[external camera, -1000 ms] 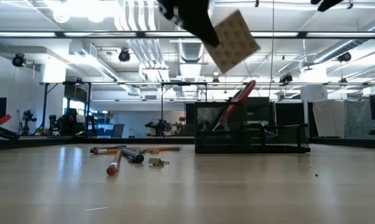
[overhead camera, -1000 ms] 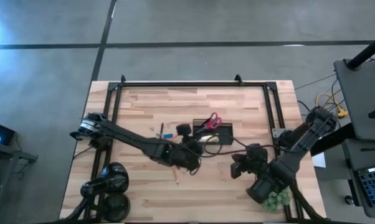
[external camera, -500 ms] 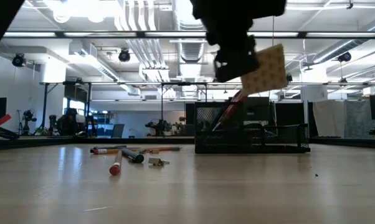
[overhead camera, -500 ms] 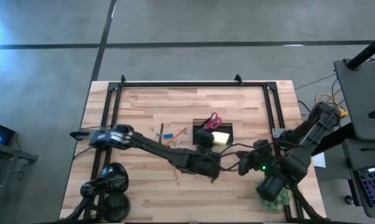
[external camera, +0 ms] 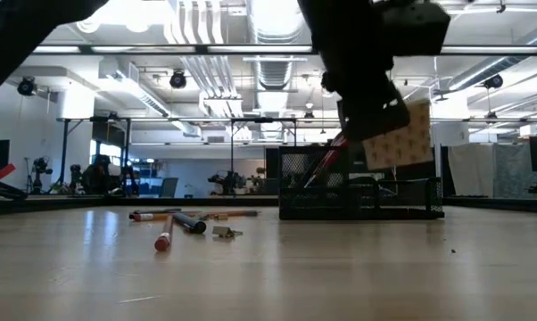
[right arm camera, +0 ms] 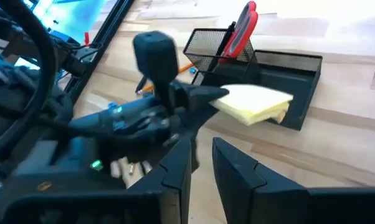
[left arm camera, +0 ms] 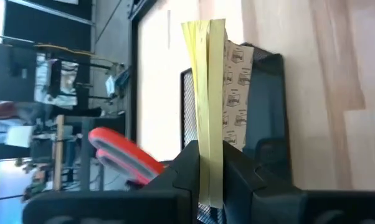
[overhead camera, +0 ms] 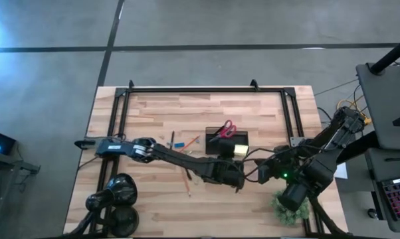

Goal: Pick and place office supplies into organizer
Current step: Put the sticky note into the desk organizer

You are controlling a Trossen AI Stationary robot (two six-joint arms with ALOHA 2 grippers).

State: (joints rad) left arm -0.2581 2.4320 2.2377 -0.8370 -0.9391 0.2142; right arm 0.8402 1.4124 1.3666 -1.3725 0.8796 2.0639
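My left gripper (overhead camera: 236, 159) is shut on the small yellowish note pad (overhead camera: 240, 151) and holds it just above the dark two-compartment organizer (overhead camera: 220, 141). The red-handled scissors (overhead camera: 226, 127) stand in the organizer's mesh compartment, handles up. An orange pencil (overhead camera: 190, 141), a blue piece (overhead camera: 179, 144) and other pens (external camera: 175, 218) lie on the table left of the organizer. My right gripper (right arm camera: 203, 165) is nearly shut and waits right of the organizer, touching nothing. My left gripper pinches the note pad by one edge (left arm camera: 210, 163) between its two fingers, which clamp the whole stack of sheets. The fingers (external camera: 368, 100) come from above, slanting down. The pad (external camera: 398, 138) hangs tilted below them, lifted clear over the organizer's low compartment (right arm camera: 287, 68).
A green spiky plant ball (overhead camera: 288, 211) sits at the table's near right corner beside the right arm. A black round lamp-like object (overhead camera: 117, 196) stands at the near left corner. A pencil (overhead camera: 188, 189) lies near the table's middle. Bare wood lies toward the far edge.
My left gripper has carried the note pad toward the table's right and downward, from high above the table's middle to just over the organizer. It has stayed shut on the pad, which is still tilted.
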